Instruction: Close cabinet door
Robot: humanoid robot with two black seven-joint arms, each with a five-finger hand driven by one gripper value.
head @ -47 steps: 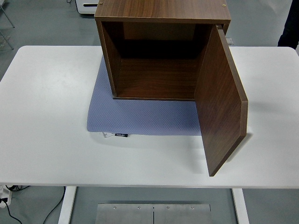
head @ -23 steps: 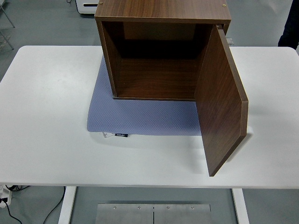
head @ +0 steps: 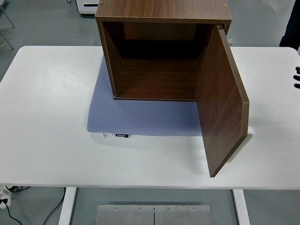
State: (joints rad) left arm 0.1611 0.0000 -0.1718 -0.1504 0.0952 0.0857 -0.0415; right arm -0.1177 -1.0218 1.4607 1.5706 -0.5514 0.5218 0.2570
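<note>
Nearest me, the cabinet door (head: 220,101) hangs wide open, swung out toward the table's (head: 47,117) front edge off its right-side hinge. Behind it sits the empty wooden cabinet (head: 161,51) on a blue-grey mat (head: 140,117). Only the fingertips of the right hand (head: 296,77) poke in at the right edge, so I can't tell how the hand is set. Left one's nowhere in sight. My worry: shove that door too hard and the whole box could skid on the mat. Nothing blocks the swing. A person (head: 290,23) stands far back right.
</note>
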